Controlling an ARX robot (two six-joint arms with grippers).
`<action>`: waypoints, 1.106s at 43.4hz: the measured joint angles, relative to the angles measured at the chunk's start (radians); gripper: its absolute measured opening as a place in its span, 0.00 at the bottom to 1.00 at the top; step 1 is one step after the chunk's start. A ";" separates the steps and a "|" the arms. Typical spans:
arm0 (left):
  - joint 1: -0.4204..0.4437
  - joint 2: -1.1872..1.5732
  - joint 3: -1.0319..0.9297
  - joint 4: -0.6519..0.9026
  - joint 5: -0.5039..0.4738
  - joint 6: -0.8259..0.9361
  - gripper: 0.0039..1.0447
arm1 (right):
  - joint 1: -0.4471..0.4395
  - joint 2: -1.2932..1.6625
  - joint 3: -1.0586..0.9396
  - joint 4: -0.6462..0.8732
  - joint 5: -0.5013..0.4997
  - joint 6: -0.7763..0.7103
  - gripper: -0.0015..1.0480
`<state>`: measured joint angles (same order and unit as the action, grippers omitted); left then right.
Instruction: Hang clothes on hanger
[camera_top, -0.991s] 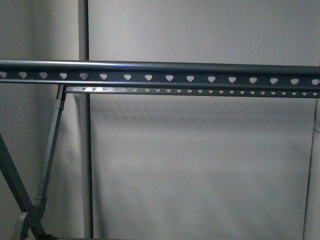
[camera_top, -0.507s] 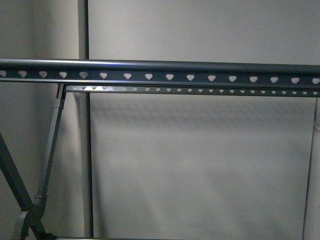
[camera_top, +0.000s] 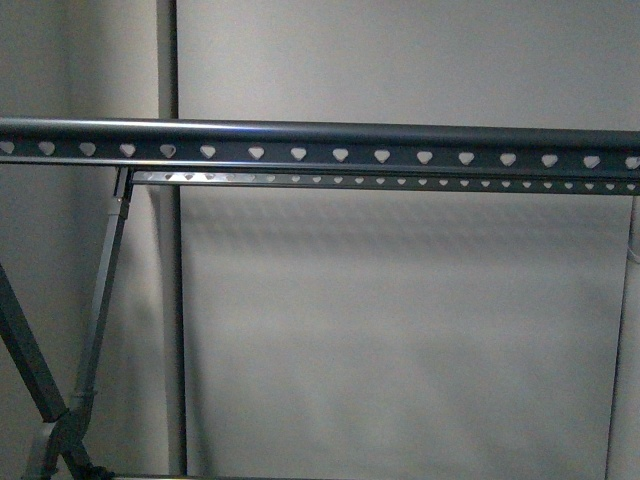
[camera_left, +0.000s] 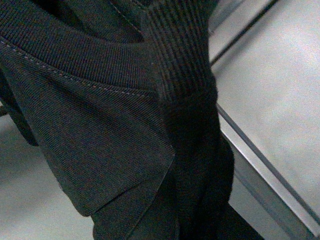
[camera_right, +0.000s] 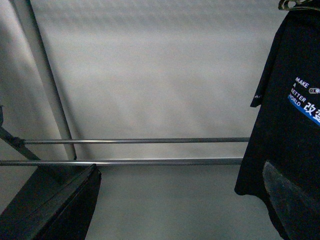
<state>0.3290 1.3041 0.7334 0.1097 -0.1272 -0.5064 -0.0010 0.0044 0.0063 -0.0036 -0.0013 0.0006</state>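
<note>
Jaws of right gripper (camera_right: 180, 172) wide apart near black T-shirt (camera_right: 290, 140); left jaws out of sight, state unclear

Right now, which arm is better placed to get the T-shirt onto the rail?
Left, probably: the black T-shirt fills its wrist view, collar up close. The right gripper looks open and empty, with the shirt hanging apart from it.

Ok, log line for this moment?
rail: bare in front view | T-shirt: hanging, collar fills left wrist view | right pincer: open, empty
</note>
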 joint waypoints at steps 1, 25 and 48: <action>0.000 -0.020 -0.014 -0.005 0.023 0.014 0.04 | 0.000 0.000 0.000 0.000 0.000 0.000 0.93; -0.188 -0.230 -0.014 -0.229 0.822 0.817 0.04 | 0.000 0.000 0.000 0.000 0.000 0.000 0.93; -0.356 -0.033 0.239 -0.343 0.912 2.080 0.04 | 0.000 0.000 0.000 0.000 0.000 0.000 0.93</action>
<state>-0.0265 1.2709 0.9722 -0.2337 0.7853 1.5738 -0.0010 0.0044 0.0063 -0.0036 -0.0013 0.0002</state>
